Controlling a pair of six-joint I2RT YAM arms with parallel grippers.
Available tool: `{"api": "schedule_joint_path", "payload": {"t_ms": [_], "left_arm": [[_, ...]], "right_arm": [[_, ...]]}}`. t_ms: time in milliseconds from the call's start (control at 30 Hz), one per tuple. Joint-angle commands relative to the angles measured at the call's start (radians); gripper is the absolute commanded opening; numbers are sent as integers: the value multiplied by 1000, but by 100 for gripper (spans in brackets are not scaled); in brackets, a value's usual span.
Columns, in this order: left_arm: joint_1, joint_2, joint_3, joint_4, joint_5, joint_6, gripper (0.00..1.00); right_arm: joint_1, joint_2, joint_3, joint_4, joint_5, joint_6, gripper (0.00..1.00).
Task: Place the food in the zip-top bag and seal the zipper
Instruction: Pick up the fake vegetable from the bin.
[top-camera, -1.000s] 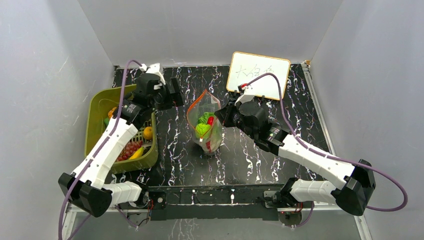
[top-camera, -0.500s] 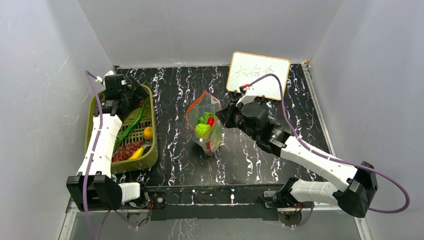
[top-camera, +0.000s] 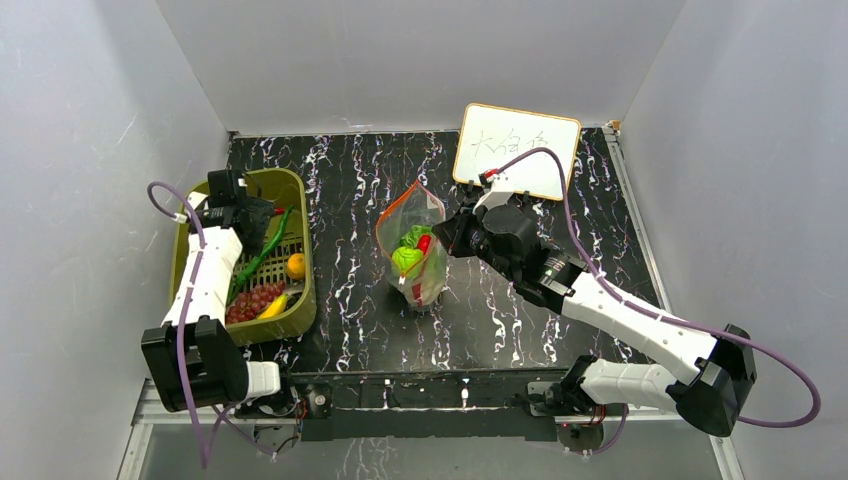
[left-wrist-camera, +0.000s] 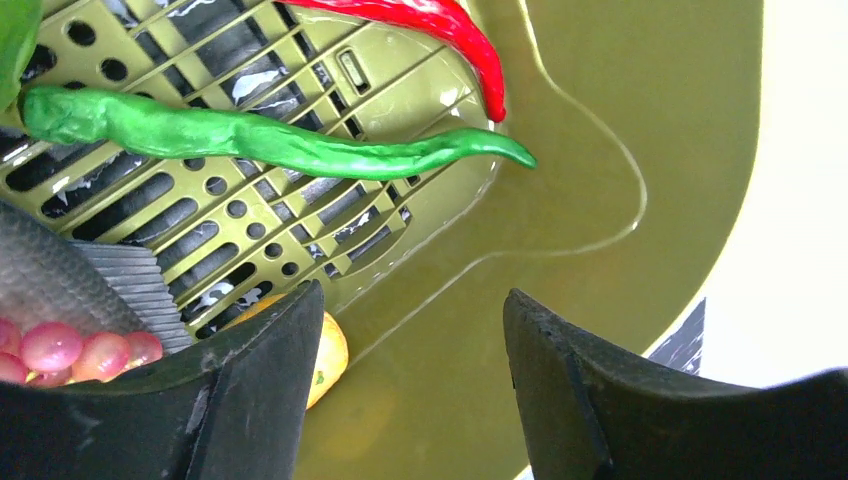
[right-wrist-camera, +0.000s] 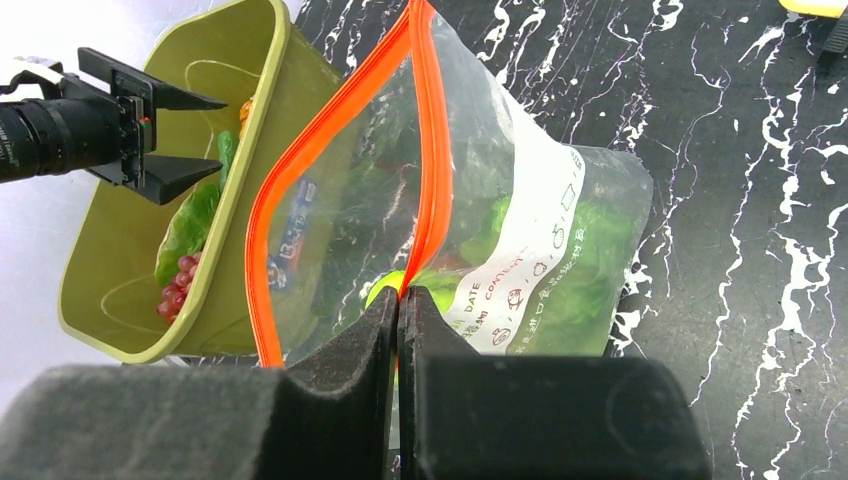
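**Frankly, one pinch is all that keeps the bag open**

The zip-top bag (top-camera: 418, 262) stands upright mid-table. Its zipper (right-wrist-camera: 432, 160) gapes in a narrow loop, and a green leafy piece (top-camera: 405, 258) and a red piece (top-camera: 423, 241) sit inside. My right gripper (right-wrist-camera: 398, 312) has its fingers pressed together on the zipper at the near end of the mouth. If that pinch slips, I expect the mouth to fold shut or the bag to tip and spill. I can't tell whether it holds one lip or both.

Well apart, my left gripper (left-wrist-camera: 412, 300) hangs high in the olive basket (left-wrist-camera: 620, 130), fingers spread with nothing between them. It is close to the wall and could snag it and drag the basket. The green chilli (left-wrist-camera: 250, 140) is long and might catch on that narrow mouth. The grapes (left-wrist-camera: 60, 350) and an orange piece (left-wrist-camera: 328, 355) are half hidden under one finger, and crinkles blur the bag's contents.
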Motion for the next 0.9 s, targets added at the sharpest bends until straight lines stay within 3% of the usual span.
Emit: {"api": "schedule_joint_path", "payload": {"t_ms": [0, 400, 633, 867], "left_arm": [[16, 19, 0, -72, -72, -211, 63], [28, 121, -8, -134, -48, -572, 55], [42, 144, -22, -125, -85, -656, 48], [64, 198, -3, -147, -48, -672, 49]], "right_arm": [[-1, -18, 55, 26, 12, -8, 0], [-1, -16, 67, 31, 21, -17, 0], [-1, -14, 66, 31, 22, -23, 0], [-1, -5, 71, 45, 30, -30, 0]]}}
